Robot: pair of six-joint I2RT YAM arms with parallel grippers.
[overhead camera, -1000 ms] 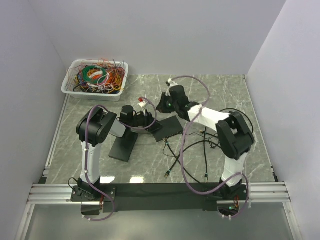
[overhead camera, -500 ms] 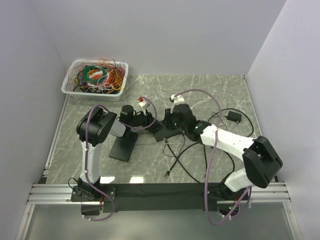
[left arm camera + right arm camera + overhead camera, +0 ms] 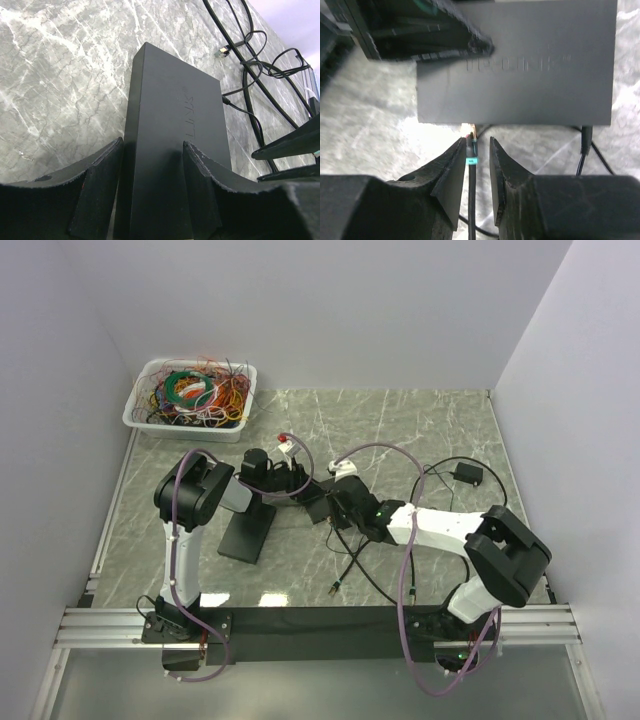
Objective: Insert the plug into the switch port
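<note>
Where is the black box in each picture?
Top external: black box in the middle, partly under the right arm.
Left wrist: centre, between the fingers.
Right wrist: across the top.
Shared landmark: the black cables beside it.

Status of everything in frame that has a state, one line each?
Switch: lying flat, clamped between left fingers.
Plug: at switch's edge, seating unclear.
Right fingers: apart, astride plug's cable.
Second cable: plugged into switch.
Bin: full of wires.
</note>
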